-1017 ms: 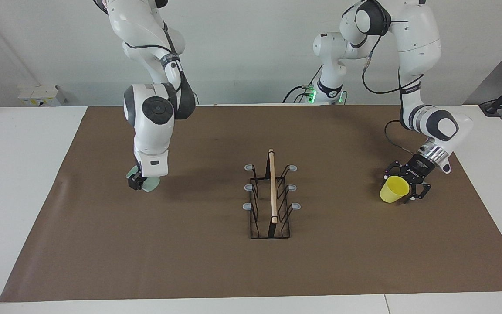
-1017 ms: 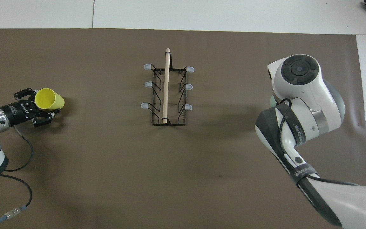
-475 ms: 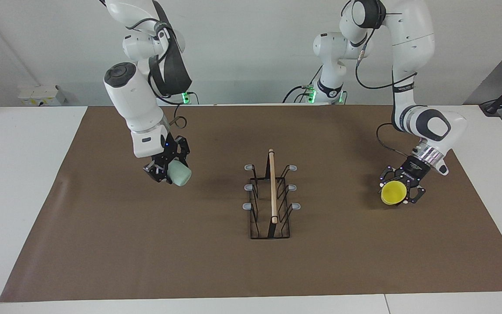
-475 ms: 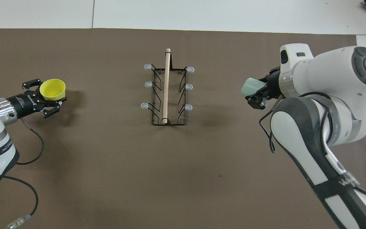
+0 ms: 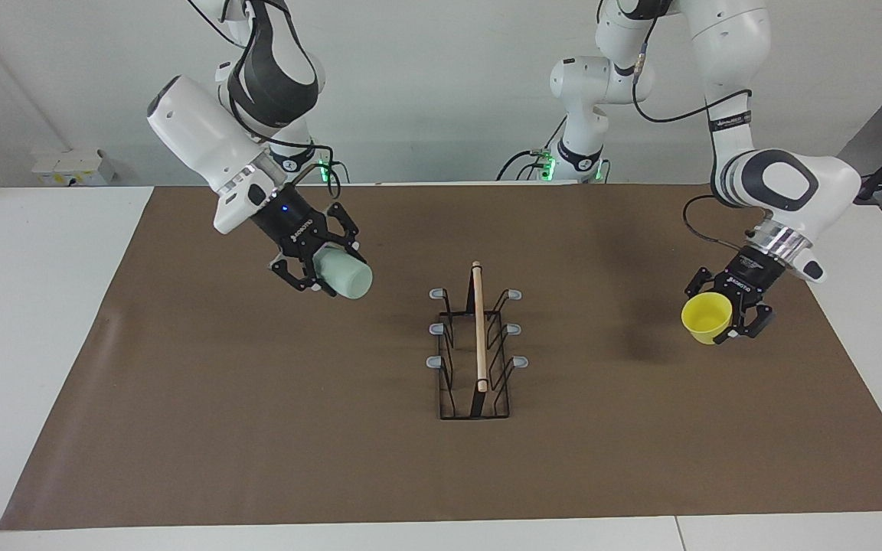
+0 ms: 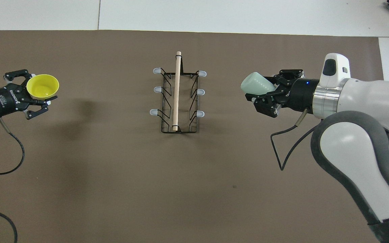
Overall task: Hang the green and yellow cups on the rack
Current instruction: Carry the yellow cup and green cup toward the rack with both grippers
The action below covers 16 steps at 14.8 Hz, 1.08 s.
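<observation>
The rack [image 5: 479, 329] [image 6: 177, 91], a black wire frame with a wooden rod and grey-tipped prongs, stands mid-mat. My right gripper [image 5: 322, 269] [image 6: 268, 93] is shut on the pale green cup [image 5: 347, 280] [image 6: 254, 84], which hangs tilted above the mat toward the right arm's end, its closed base pointing at the rack. My left gripper [image 5: 728, 314] [image 6: 35, 88] is shut on the yellow cup [image 5: 706, 318] [image 6: 42, 86], held by its rim above the mat toward the left arm's end, mouth turned upward.
A brown mat [image 5: 257, 428] covers most of the white table [image 5: 27, 306]. A small white box [image 5: 73, 167] sits by the wall at the right arm's end. Cables trail from both wrists.
The right arm has lifted the green cup off the mat and swung it toward the rack. The left gripper has raised the yellow cup and kept its mouth upward.
</observation>
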Each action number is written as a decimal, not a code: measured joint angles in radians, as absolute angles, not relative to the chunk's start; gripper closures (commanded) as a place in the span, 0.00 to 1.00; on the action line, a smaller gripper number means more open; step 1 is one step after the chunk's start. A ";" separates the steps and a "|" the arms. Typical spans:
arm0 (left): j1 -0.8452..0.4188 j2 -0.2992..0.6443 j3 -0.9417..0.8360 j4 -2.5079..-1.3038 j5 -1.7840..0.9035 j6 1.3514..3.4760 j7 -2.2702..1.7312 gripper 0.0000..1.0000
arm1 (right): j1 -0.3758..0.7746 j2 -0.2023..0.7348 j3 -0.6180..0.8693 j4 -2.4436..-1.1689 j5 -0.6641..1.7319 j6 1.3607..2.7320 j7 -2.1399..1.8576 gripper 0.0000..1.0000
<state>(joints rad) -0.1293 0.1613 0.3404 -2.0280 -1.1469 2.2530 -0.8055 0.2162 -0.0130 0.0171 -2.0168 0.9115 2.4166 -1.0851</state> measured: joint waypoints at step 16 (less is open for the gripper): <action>-0.139 0.097 -0.134 -1.941 -0.046 2.413 -1.012 1.00 | 0.390 -0.054 0.022 -2.211 2.349 2.497 -2.173 1.00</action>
<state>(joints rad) -0.1393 0.0967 -0.1336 -1.9413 -0.0457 2.4135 -1.0117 0.3902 -0.0545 0.0222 -2.2113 2.3488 2.4968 -2.1726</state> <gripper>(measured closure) 0.317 0.304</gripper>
